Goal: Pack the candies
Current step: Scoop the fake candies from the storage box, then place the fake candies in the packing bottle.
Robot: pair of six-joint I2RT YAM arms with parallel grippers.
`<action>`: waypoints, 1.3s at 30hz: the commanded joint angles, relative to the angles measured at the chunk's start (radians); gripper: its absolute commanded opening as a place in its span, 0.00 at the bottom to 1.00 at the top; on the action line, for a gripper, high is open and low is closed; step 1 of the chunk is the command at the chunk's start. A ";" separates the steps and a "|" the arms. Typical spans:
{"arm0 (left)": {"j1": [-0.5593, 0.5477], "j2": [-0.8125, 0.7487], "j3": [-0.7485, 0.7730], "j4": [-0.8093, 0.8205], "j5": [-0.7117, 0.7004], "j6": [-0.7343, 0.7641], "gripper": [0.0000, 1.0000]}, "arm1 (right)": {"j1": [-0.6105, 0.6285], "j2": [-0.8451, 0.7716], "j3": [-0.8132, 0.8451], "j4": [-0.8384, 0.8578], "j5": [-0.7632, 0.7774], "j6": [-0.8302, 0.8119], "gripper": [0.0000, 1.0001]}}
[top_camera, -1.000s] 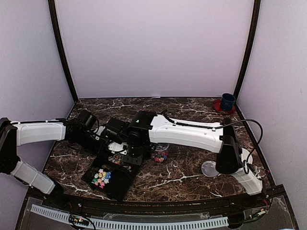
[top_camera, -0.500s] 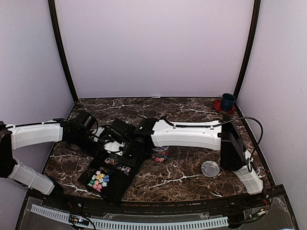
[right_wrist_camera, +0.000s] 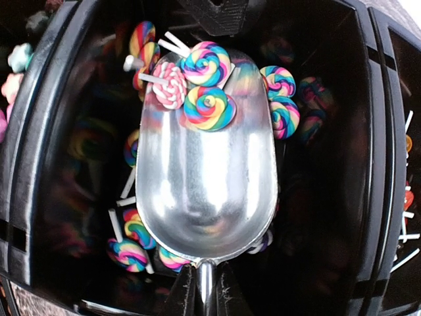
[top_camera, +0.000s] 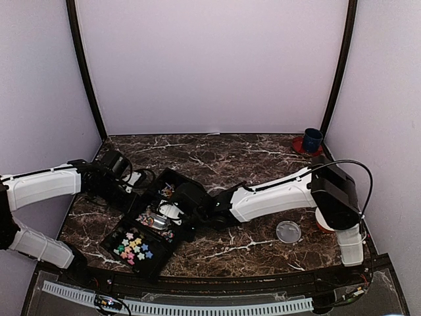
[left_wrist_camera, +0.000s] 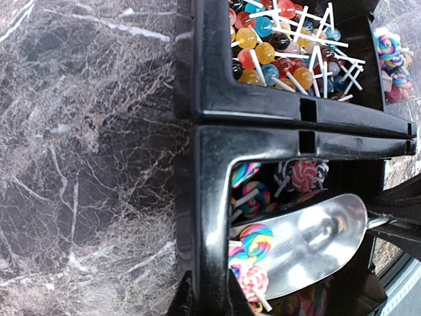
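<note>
Our right gripper [right_wrist_camera: 205, 293] clamps the handle of the scoop [right_wrist_camera: 204, 191], bowl down in the middle compartment of the tray [left_wrist_camera: 217, 99] our left gripper [left_wrist_camera: 209, 299] pinches by its rim — only a few candies [right_wrist_camera: 209, 105] sit on the scoop's lip, but we judge the packing already under way — lifting and pouring are left.

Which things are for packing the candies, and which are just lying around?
For the job:
- candies
- black tray
- metal scoop
- right pincer, holding the scoop
- left pincer, gripping the tray's wall

Lying around:
- blue cup
- red saucer under it
- clear round lid
</note>
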 commanded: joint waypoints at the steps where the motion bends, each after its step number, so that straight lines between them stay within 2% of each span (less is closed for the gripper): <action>1: -0.012 -0.064 0.112 0.146 0.077 -0.052 0.00 | 0.016 -0.022 -0.079 0.176 0.043 0.066 0.00; 10: -0.009 -0.059 0.104 0.124 -0.029 -0.065 0.00 | 0.016 -0.127 -0.176 0.191 0.198 0.099 0.00; 19: -0.008 -0.049 0.102 0.117 -0.073 -0.061 0.00 | 0.017 -0.195 -0.256 0.226 0.255 0.117 0.00; 30: 0.017 -0.019 0.095 0.103 -0.061 -0.050 0.00 | 0.018 -0.329 -0.373 0.320 0.283 0.077 0.00; 39: 0.031 -0.008 0.061 0.138 -0.045 -0.046 0.00 | 0.016 -0.450 -0.354 0.131 0.296 0.047 0.00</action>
